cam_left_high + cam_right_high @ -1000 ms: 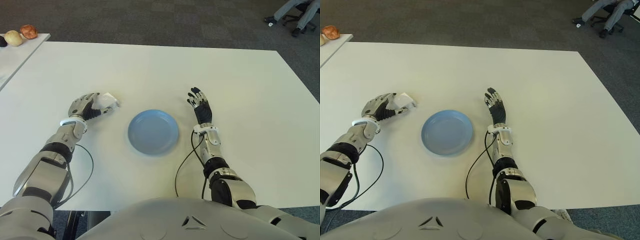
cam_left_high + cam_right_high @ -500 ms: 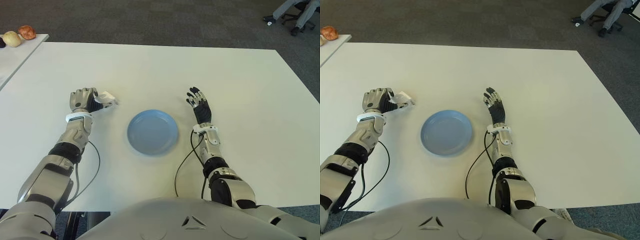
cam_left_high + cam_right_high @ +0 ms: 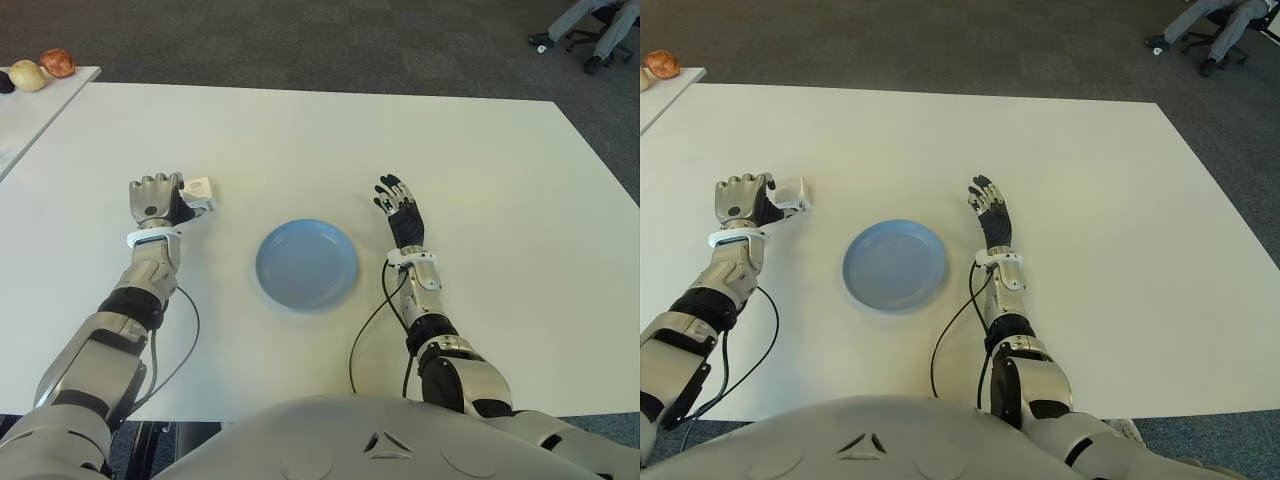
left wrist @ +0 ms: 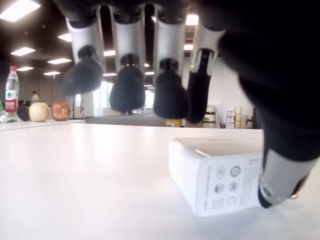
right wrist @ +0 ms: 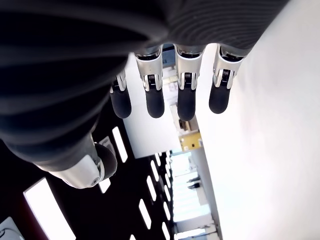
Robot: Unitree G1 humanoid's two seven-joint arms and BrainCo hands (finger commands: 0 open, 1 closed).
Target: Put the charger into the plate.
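The charger (image 3: 198, 190) lies on the white worktop (image 3: 330, 140) left of the blue plate (image 3: 306, 263), with bare worktop between them; the left hand (image 3: 155, 199) touches it with the thumb, the other fingers (image 4: 129, 85) raised above. Compared with a second ago, hand and charger sit farther from the plate. Right of the plate, the right hand (image 3: 400, 210) holds nothing, fingers spread; fruit (image 3: 42, 69) sits on a side table beyond, over dark carpet.

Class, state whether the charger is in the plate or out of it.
Out: the charger lies on the table by the left hand; the plate is empty.
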